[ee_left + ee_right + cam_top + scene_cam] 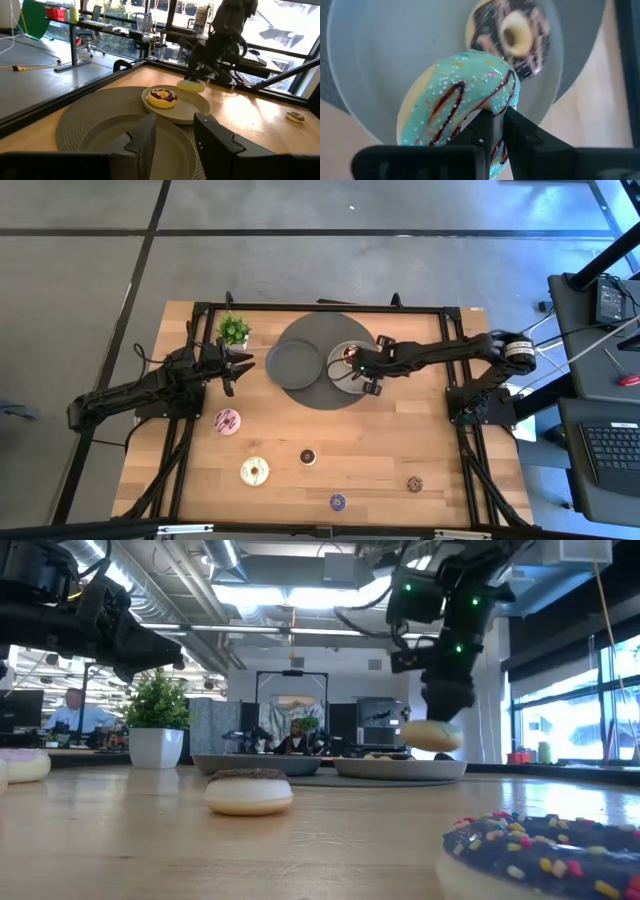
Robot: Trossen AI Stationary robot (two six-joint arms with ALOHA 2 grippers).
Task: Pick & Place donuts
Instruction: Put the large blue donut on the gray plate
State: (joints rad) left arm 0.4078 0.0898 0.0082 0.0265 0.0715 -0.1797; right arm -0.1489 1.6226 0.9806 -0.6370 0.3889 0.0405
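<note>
Count: seven toy ring donuts (227, 421), two round grey plates (288, 361), one small green potted plant (234, 331).

Open tabletop (370, 450) among scattered donuts; potted plant (234, 331) seemingly crowding left end effector (238, 367)

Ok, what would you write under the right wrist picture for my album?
Right gripper holds a green donut above the plate, where a chocolate donut already sits.

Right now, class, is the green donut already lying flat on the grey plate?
No: the right gripper holds the green donut pinched and tilted above the plate, beside the chocolate donut lying there.
</note>
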